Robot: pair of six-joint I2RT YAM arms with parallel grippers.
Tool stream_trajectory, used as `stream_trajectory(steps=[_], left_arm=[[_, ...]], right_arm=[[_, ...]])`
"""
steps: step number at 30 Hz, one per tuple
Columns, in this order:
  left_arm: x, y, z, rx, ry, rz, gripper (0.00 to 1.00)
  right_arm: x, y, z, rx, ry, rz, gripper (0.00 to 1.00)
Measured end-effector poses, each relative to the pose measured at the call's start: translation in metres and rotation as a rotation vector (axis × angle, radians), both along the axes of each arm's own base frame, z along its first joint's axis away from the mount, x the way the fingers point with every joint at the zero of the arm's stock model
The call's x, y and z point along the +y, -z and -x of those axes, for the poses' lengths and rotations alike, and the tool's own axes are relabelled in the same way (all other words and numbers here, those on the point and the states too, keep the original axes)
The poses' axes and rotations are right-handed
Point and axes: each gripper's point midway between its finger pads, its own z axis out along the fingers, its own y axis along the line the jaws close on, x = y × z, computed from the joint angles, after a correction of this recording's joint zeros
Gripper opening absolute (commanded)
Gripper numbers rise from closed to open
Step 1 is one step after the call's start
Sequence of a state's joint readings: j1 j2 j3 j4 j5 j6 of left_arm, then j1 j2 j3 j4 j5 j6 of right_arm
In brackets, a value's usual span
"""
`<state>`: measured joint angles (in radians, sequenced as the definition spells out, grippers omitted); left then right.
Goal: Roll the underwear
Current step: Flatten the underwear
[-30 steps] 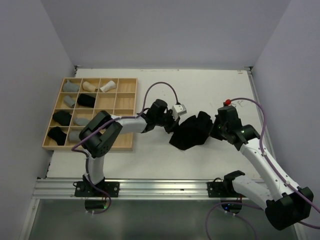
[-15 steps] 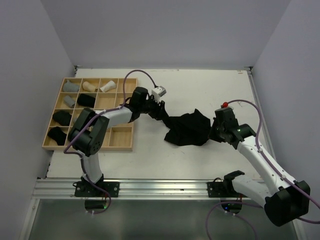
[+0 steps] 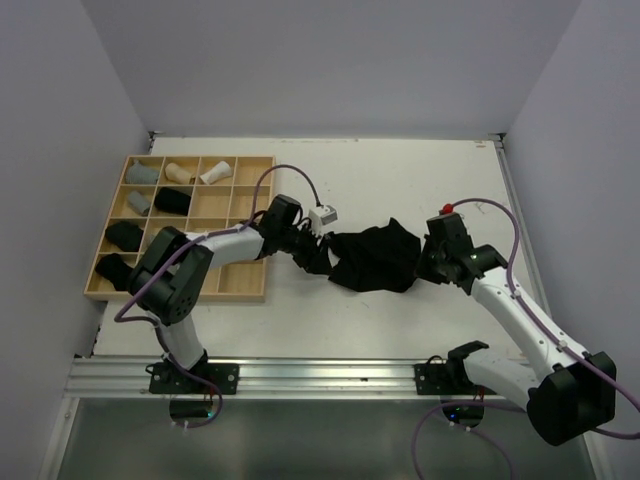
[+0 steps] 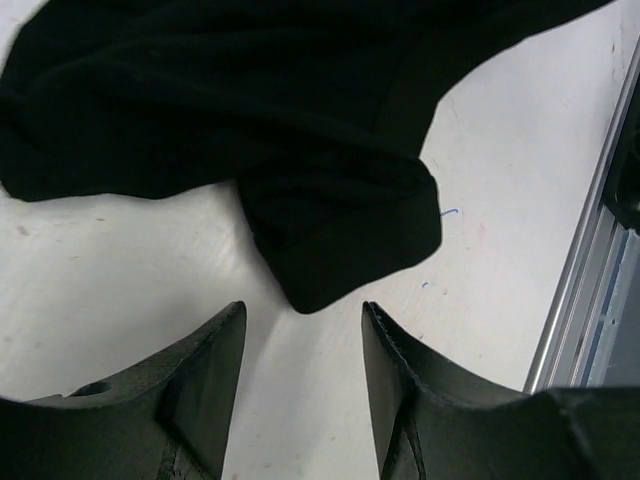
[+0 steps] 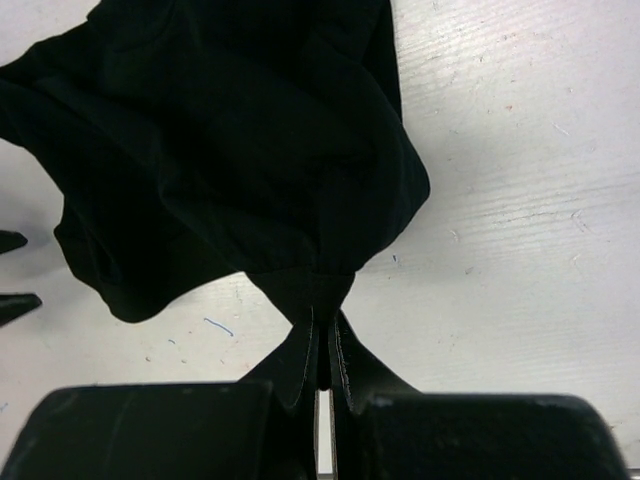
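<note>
A single black underwear [image 3: 375, 258] lies limp and crumpled on the white table [image 3: 420, 180], a little right of the middle of the overhead view, stretched between the two arms. The right gripper [image 3: 428, 262] sits at the cloth's right edge. In its wrist view, the right gripper [image 5: 322, 322] has its jaws pressed together on a small bunched tuck of the black underwear [image 5: 230, 150], with the rest fanning out toward the top of that frame.

The left gripper [image 3: 318, 262] is low at the garment's left edge. In its own wrist view, the left gripper [image 4: 300, 325] has its fingers spread with bare table between them. A folded corner of the black underwear [image 4: 340, 230] points down toward the gap, just short of the tips, and I see no contact there.

At the left of the overhead view stands the wooden tray [image 3: 190, 157], divided into a grid. Several of its left-hand cells hold short rolls, among them a white roll [image 3: 215, 172], a beige roll [image 3: 180, 172] and a black roll [image 3: 173, 200].
</note>
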<state>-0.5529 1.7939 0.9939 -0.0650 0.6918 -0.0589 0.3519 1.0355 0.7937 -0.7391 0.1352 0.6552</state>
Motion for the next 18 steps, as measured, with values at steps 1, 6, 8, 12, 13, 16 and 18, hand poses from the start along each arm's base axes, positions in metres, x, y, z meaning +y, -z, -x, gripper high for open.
stream_trajectory(steps=[1,6,8,12,13,16,18], left_arm=[[-0.003,0.000,0.007,-0.005,0.012,-0.007,0.55],[-0.022,-0.010,0.027,-0.084,0.039,-0.046,0.56],[-0.025,-0.007,0.030,-0.089,0.025,-0.070,0.56],[-0.017,0.007,0.020,-0.087,-0.047,-0.132,0.56],[-0.015,0.009,0.018,-0.089,-0.058,-0.142,0.56],[-0.011,0.014,0.012,-0.098,-0.086,-0.167,0.56],[-0.010,0.018,0.011,-0.095,-0.091,-0.175,0.55]], right_arm=[[0.000,0.001,0.000,0.005,0.000,0.002,0.00],[0.001,0.005,0.000,0.012,-0.003,-0.001,0.00],[0.001,0.008,0.001,0.019,-0.003,0.001,0.00],[-0.002,0.010,0.003,0.024,0.000,0.012,0.00],[-0.002,0.011,0.004,0.027,0.001,0.014,0.00],[-0.005,0.019,0.010,0.051,0.000,0.024,0.00],[-0.007,0.027,0.016,0.072,-0.001,0.032,0.00]])
